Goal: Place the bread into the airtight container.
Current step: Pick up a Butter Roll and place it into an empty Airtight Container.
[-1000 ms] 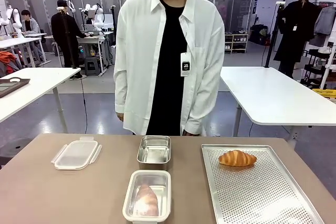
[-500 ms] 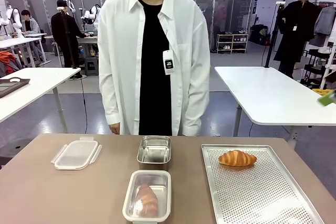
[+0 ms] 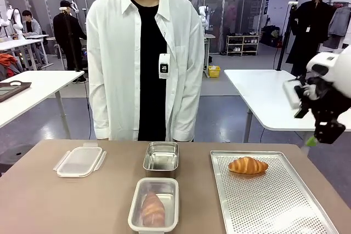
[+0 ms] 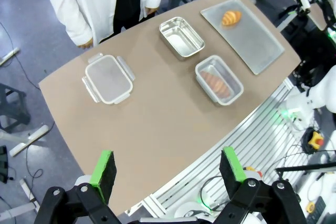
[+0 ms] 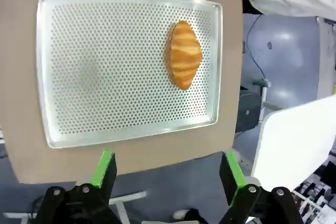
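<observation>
- My right tool (image 5: pixel 168 174) hangs high, off the right edge of the brown worktop (image 3: pixel 55 206). Its jaws are spread wide and hold nothing. My left tool (image 4: pixel 167 169) is equally wide and empty, high above the near left edge.
- The white-rimmed rectangular container (image 3: pixel 134 206) at the near edge already holds one bread. Adding a second risks crowding.
- The near half of the perforated metal tray (image 3: pixel 274 201) is bare and gives open descent room. Its raised rim could catch a low pad.
- The golden croissant (image 3: pixel 248 165) lies on the tray's far left part, near the rim. An off-centre closure could skid or crush it.
- The empty steel container (image 3: pixel 160 157) sits just beyond the filled one. The transfer must clear both walls.
- The clear clip-lock lid (image 3: pixel 80 161) lies well apart on the left, outside the path.
- The person in a white shirt (image 3: pixel 109 69) stands at the far edge. I would limit far reach.
</observation>
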Tool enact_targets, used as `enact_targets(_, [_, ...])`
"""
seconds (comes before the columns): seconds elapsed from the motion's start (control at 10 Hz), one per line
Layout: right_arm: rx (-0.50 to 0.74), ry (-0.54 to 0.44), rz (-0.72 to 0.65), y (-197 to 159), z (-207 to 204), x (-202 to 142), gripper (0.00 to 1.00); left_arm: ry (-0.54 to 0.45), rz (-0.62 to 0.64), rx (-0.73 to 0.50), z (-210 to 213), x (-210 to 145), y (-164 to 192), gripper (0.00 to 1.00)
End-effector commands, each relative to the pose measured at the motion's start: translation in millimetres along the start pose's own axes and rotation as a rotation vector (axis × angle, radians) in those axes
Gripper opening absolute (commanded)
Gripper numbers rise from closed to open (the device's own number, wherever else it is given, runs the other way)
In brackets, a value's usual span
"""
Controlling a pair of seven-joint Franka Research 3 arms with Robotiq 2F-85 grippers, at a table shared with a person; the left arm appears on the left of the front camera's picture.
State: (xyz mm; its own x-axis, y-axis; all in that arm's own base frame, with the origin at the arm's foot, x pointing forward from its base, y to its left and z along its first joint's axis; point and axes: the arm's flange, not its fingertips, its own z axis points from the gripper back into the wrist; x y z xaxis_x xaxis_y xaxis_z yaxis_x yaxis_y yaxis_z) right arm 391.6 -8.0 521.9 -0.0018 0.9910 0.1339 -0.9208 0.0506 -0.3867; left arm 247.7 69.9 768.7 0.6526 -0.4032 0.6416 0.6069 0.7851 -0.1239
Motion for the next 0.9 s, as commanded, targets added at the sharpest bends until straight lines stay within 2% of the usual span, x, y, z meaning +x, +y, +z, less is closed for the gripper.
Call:
enact_targets(0.0, [-0.014, 0.038, 0.029, 2.0, -24.5, 3.9, 0.99, 0.003, -0.018, -0.001, 1.7, 0.9, -0.8, 1.00])
enact_targets(0.1, [-0.058, 0.026, -0.002, 5.9, -34.8, 3.7, 0.99, 0.003, -0.018, -0.001, 1.7, 0.9, -0.8, 1.00])
enact_targets(0.2, [0.005, 0.013, 0.015, 0.0, -17.7, 2.8, 0.99, 0.003, -0.018, -0.001, 1.7, 0.9, -0.8, 1.00])
enact_targets(0.8, [0.005, 0.013, 0.015, 0.0, -17.7, 2.8, 0.99, 0.003, -0.018, -0.001, 1.7, 0.9, -0.8, 1.00])
